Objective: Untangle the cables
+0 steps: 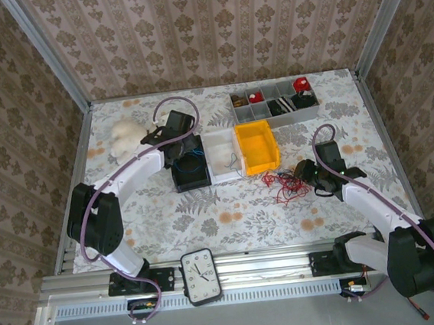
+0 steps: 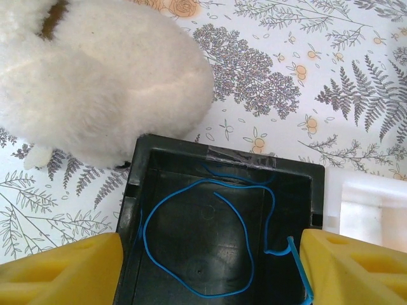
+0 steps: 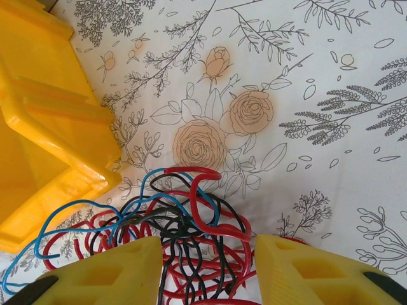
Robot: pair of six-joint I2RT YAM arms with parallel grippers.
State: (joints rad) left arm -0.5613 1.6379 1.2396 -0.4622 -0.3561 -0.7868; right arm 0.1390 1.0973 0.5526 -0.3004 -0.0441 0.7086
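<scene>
Blue cable already in black bin, my left gripper open above it. Red-black-blue tangle remains on surface; right gripper straddles it, grip unclear.

The left arm climbs from its base at the lower left of the overhead view, folds at a dark elbow and reaches its white forearm up and right toward the centre. Its wrist points down, and the left gripper has its yellow pads spread wide with nothing between them. The right arm leans from the lower right up and left. The right gripper hangs low, jaws part-way apart around the cables; I can't tell whether it pinches them.
</scene>
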